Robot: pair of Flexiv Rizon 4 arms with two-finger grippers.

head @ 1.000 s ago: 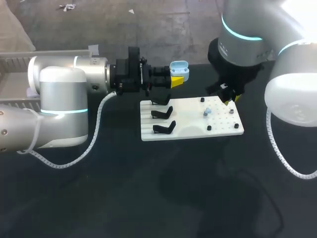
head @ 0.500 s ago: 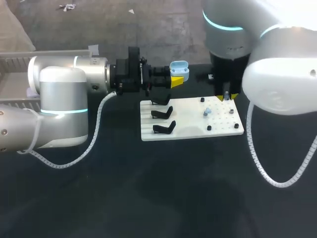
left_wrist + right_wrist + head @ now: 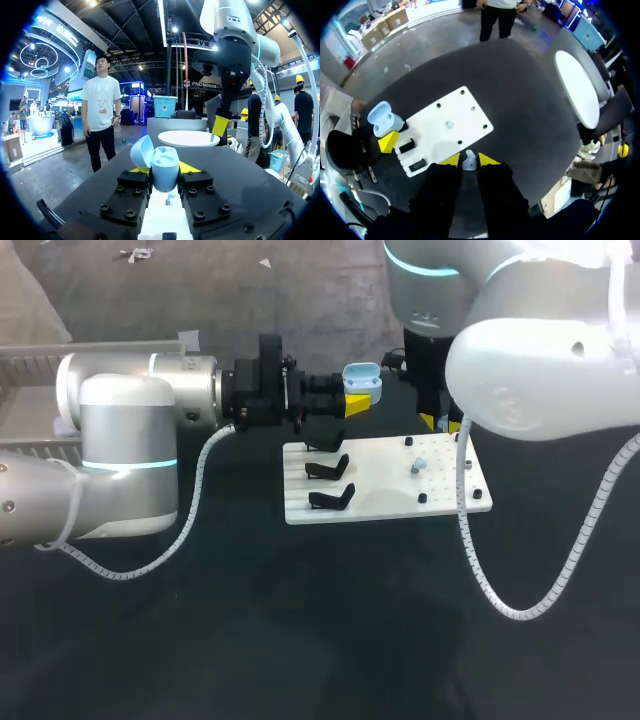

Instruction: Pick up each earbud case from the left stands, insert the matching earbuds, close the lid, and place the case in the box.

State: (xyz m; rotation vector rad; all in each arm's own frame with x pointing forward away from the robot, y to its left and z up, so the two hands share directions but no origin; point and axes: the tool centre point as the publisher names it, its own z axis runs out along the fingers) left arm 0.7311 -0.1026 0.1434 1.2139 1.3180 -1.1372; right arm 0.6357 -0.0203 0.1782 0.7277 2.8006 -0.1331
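The case is held off the surface, just beyond the far edge of the board. The left fingers clamp its lower half, and the lid is hinged open and tipped back. It looks like a light, hard plastic shell with smooth rounded sides (slippery, I would judge), so this low grip on the body seems the sound one. The hinge is probably the weak point, so the lid should be nudged shut gently, not pinched.

The right fingers are pinched on an earbud, hanging by the board's far edge, near the case. That piece is tiny, light and glossy. It could twist or pop free under a hard squeeze, and it will need careful lining up with its socket.

A second earbud sits on the board among black pegs, well apart from the black stands on its left side. The surface is dark and matte, and the board lies flat on it between the two arms.
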